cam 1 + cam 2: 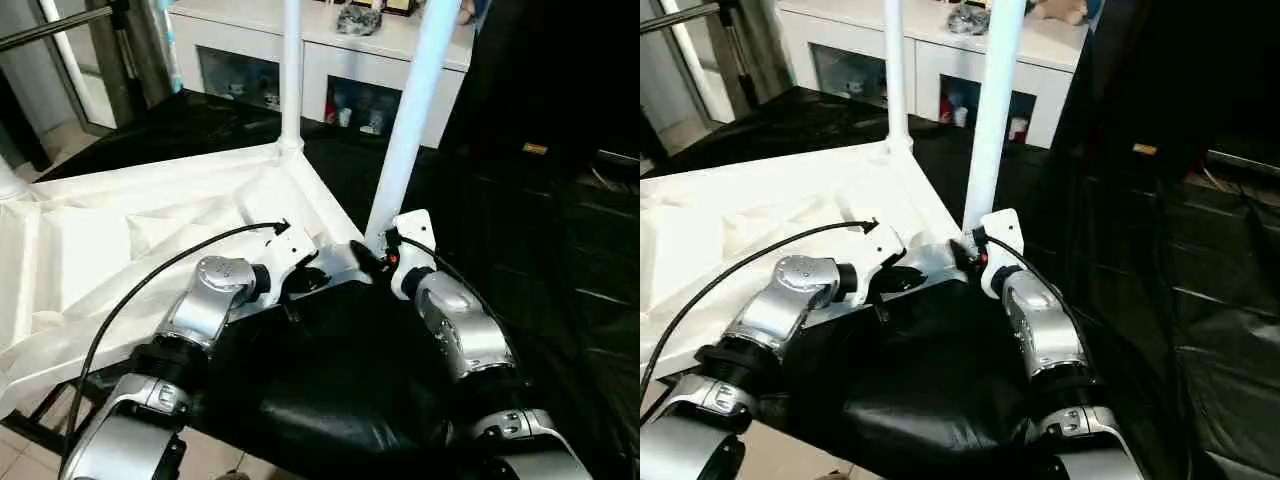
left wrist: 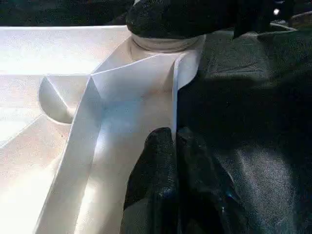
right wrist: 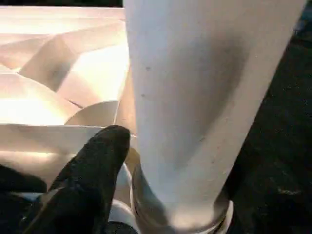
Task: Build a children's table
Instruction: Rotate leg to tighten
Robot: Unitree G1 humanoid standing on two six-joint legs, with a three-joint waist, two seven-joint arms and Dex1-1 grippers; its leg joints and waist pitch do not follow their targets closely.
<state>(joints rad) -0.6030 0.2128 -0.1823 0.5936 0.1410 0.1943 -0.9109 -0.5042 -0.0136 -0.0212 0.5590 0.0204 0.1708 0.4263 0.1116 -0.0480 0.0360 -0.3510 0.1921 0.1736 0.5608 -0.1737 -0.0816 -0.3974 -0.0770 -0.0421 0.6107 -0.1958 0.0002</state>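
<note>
Flanking leg [image 1: 415,110], both tools low.

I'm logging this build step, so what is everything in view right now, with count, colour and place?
Table top: one, white, upside down on the black cloth, ribbed underside up.
Legs: two, white, standing in corner sockets; the near one is by the right gripper, the far one at the corner behind it.
Cloth: black, covering the work surface.
Cabinet: one, white, at the back, small items on its shelves and top.
Cables: two, black, one running along each forearm.
Left gripper: black fingers shut on the table top's edge rib.
Right gripper: black fingers around the base of the near leg, one finger beside its socket.
Forearms: two, silver, left and right.
</note>
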